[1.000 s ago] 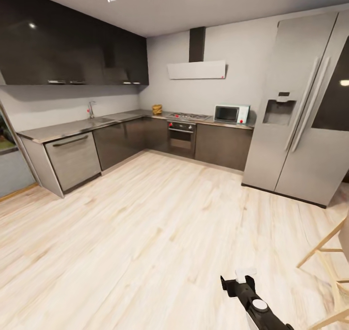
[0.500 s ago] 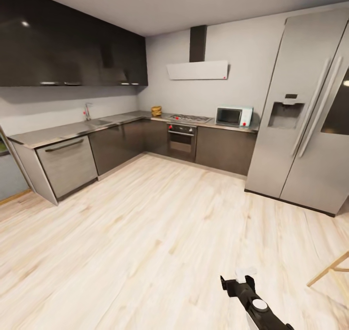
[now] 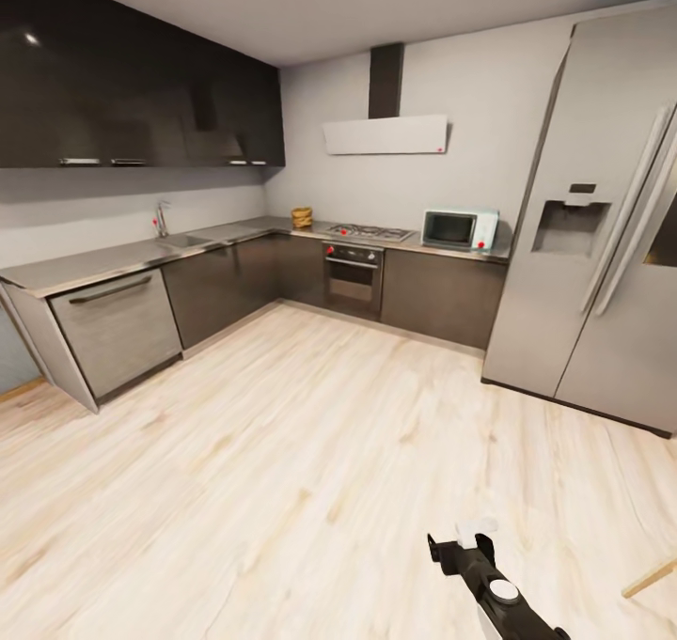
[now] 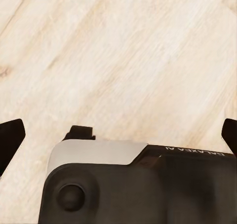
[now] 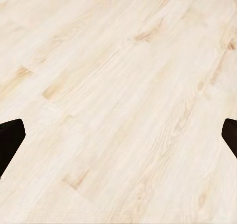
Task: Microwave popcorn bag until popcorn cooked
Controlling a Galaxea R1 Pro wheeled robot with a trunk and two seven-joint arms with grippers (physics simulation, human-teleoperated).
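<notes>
Popcorn bag (image 3: 302, 217) on far countertop (image 3: 113, 262); left pincer (image 4: 118, 135) and right pincer (image 5: 118, 135) both spread apart.

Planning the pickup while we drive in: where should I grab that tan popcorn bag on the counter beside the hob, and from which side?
The popcorn bag stands upright near the countertop corner, just left of the gas hob. Probably come from the floor side, over the counter's front edge, and close the jaws across its rolled rim or upper body. It is too small here to judge creases.

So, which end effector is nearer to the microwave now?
Right, probably: the right end effector hangs over the floor, on the side of the microwave. The left end effector also faces floor. Both are far from it.
</notes>
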